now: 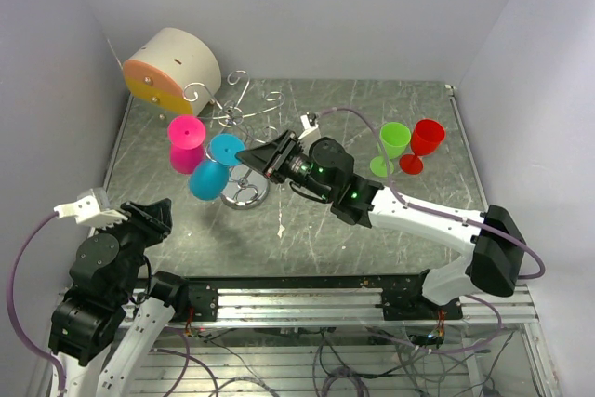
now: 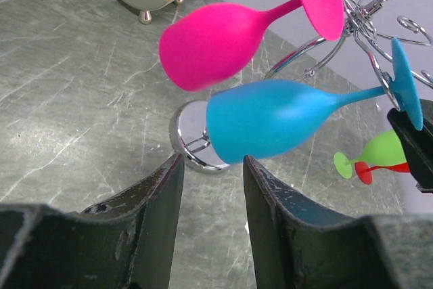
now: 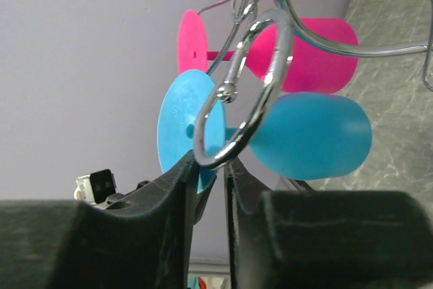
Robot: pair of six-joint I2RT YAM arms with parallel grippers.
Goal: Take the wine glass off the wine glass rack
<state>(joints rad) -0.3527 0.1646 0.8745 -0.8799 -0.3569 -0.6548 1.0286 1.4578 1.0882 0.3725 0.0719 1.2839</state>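
The silver wire wine glass rack (image 1: 245, 194) stands left of centre on its round shiny base. A pink wine glass (image 1: 186, 144) and a blue wine glass (image 1: 210, 178) hang from its hooks, bowls down and to the left. My right gripper (image 1: 251, 153) is at the blue glass's foot. In the right wrist view its jaws (image 3: 211, 164) are nearly closed, with the edge of the blue foot (image 3: 181, 126) and a rack hook loop (image 3: 260, 93) between the fingertips. My left gripper (image 1: 158, 217) is open and empty. In the left wrist view (image 2: 213, 159) it sits just below the blue bowl (image 2: 270, 120).
A green glass (image 1: 392, 143) and a red glass (image 1: 426, 142) stand on the table at the right. A beige cylinder with an orange face (image 1: 172, 67) sits at the back left, close to the rack. Grey walls enclose the table on three sides.
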